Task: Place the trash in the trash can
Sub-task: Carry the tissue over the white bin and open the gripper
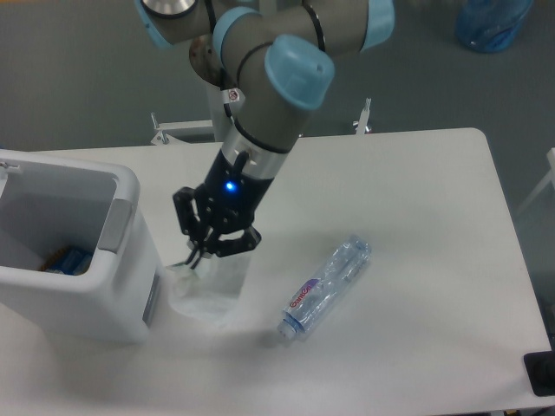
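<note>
My gripper [211, 247] is shut on a piece of trash, a crinkled white plastic wad [208, 290] that hangs below the fingers, lifted off the table. It hovers just right of the white trash can [121, 260], close to its grey side panel. The other piece of trash, a clear plastic bottle [325, 286] with a red-and-blue label, lies flat on the table to the right of the gripper, apart from it.
The trash can holds some blue and orange items [68, 258] at its bottom. A blue bag [492, 22] sits on the floor at the far right. A black object [541, 374] is at the table's right front corner.
</note>
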